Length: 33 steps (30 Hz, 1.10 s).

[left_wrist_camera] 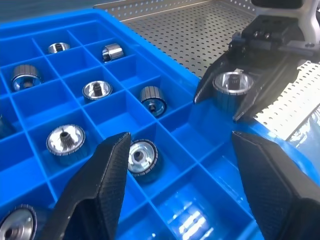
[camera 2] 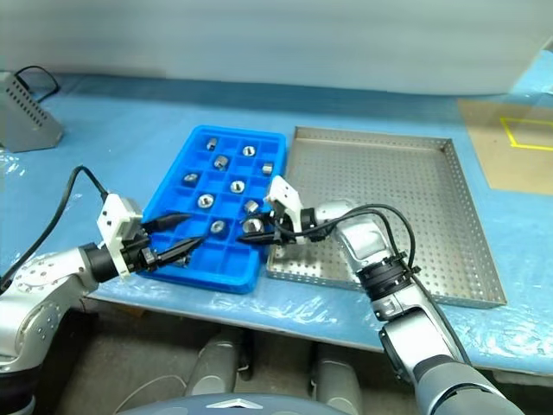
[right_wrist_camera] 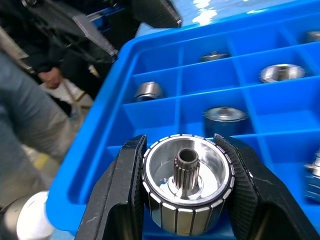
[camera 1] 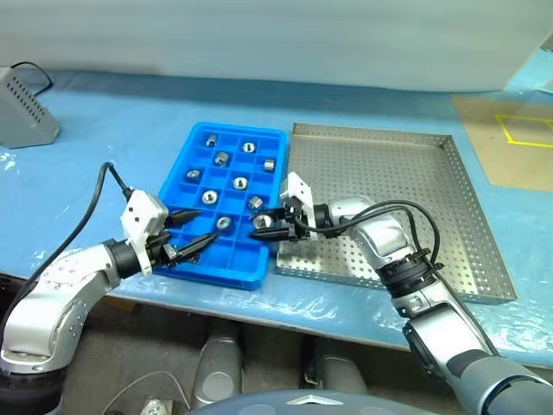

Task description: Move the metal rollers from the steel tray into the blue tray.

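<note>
My right gripper clamps one shiny ribbed metal roller over the near edge of the bright blue compartmented plastic tray, where other rollers sit. My left gripper hangs spread apart. The perforated steel tray lies just beside.

Left claw spread wide, pointing rightward, right claw clamped, pointing left toward it

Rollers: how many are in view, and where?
10. Nine rollers sit in separate compartments of the blue tray. The tenth roller is clamped in the right gripper above the tray's near right side. More may be hidden.
</note>
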{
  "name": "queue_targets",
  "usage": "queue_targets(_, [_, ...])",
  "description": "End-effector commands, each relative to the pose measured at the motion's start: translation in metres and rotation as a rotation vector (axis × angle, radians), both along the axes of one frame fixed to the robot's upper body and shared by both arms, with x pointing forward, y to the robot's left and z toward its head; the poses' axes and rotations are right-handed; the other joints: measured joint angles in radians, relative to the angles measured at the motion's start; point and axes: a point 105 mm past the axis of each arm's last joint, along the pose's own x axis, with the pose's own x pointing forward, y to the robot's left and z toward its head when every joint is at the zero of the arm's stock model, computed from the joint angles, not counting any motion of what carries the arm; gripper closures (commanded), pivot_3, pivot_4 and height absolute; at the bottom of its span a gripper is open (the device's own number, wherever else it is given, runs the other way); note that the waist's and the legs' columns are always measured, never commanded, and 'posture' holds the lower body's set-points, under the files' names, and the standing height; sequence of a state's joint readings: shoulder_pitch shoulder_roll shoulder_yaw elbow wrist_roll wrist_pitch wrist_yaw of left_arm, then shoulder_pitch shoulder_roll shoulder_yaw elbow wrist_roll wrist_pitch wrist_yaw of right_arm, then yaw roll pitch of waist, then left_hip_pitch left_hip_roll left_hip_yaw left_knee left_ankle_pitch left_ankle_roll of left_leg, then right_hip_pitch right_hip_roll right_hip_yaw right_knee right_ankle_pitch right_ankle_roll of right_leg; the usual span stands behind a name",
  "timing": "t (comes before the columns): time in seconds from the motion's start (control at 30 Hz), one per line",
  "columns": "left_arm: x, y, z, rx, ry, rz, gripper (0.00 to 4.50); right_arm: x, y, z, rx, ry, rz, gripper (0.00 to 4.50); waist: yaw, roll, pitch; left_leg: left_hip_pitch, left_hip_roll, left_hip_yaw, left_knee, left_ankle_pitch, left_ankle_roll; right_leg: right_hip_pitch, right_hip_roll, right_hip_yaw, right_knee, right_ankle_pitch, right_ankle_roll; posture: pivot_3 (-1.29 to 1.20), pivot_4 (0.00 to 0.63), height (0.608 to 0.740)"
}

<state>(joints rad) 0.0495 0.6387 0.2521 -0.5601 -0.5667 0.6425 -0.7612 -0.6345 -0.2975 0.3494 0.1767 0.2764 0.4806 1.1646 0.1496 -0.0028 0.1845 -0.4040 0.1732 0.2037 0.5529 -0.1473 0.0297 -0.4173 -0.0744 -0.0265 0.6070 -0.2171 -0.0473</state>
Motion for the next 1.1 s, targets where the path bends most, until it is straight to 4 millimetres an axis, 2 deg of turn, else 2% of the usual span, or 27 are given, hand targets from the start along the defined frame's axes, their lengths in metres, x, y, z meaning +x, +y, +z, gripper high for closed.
queue_targets(0.03, [-0.007, -0.001, 0.012, 0.010, -0.039, 0.014, 1.10, -0.014, 0.008, 0.005, 0.035, 0.026, 0.059, 2.81, 0.007, 0.000, 0.000, 0.000, 0.000, 0.000, -0.001, 0.000, 0.000, 0.000, 0.000, 0.000, 0.000, -0.001, 0.001, 0.35, 0.150, 0.740])
queue_targets(0.4, [-0.007, -0.006, 0.015, 0.008, -0.036, 0.005, 1.10, -0.020, 0.010, 0.003, 0.067, 0.125, 0.055, 2.81, 0.028, 0.000, 0.000, 0.001, -0.001, -0.001, -0.002, 0.001, -0.002, -0.001, 0.000, 0.000, 0.000, -0.003, 0.005, 0.34, 0.150, 0.740])
queue_targets(0.6, [0.000, -0.009, 0.016, 0.014, -0.047, -0.009, 1.10, -0.013, 0.006, 0.002, 0.048, 0.121, 0.005, 0.79, 0.028, 0.000, 0.000, 0.001, -0.001, -0.001, -0.002, 0.001, -0.002, -0.001, 0.000, 0.000, 0.000, -0.002, 0.003, 0.31, 0.150, 0.740])
queue_targets(0.83, [0.012, -0.014, 0.017, 0.005, -0.057, -0.046, 1.10, -0.004, -0.001, 0.009, 0.074, 0.071, -0.054, 0.79, 0.027, -0.001, -0.001, 0.001, -0.001, -0.001, -0.002, 0.003, -0.004, 0.000, 0.000, 0.001, 0.001, -0.003, 0.006, 0.24, 0.150, 0.740])
queue_targets(0.9, [0.020, -0.018, 0.016, -0.005, -0.066, -0.056, 1.10, 0.005, -0.006, 0.016, 0.099, 0.032, -0.113, 0.79, 0.025, -0.001, -0.001, 0.001, -0.001, -0.001, -0.002, 0.003, -0.005, -0.001, 0.000, 0.001, 0.002, -0.003, 0.005, 0.18, 0.150, 0.740])
queue_targets(0.97, [0.037, -0.018, 0.015, -0.006, -0.089, -0.022, 1.10, 0.014, -0.011, 0.024, 0.130, -0.002, -0.178, 0.79, 0.023, -0.001, -0.001, 0.001, -0.001, -0.001, -0.002, 0.004, -0.006, -0.001, 0.001, 0.001, 0.002, -0.001, 0.002, 0.15, 0.150, 0.740])
queue_targets(1.1, [0.082, -0.020, 0.015, -0.037, -0.120, 0.078, 1.10, 0.055, -0.032, 0.035, 0.180, -0.105, -0.490, 0.79, 0.002, -0.002, -0.002, 0.001, -0.001, -0.001, -0.001, 0.008, -0.012, -0.001, 0.001, 0.001, 0.004, 0.000, 0.001, 0.05, 0.150, 0.740])
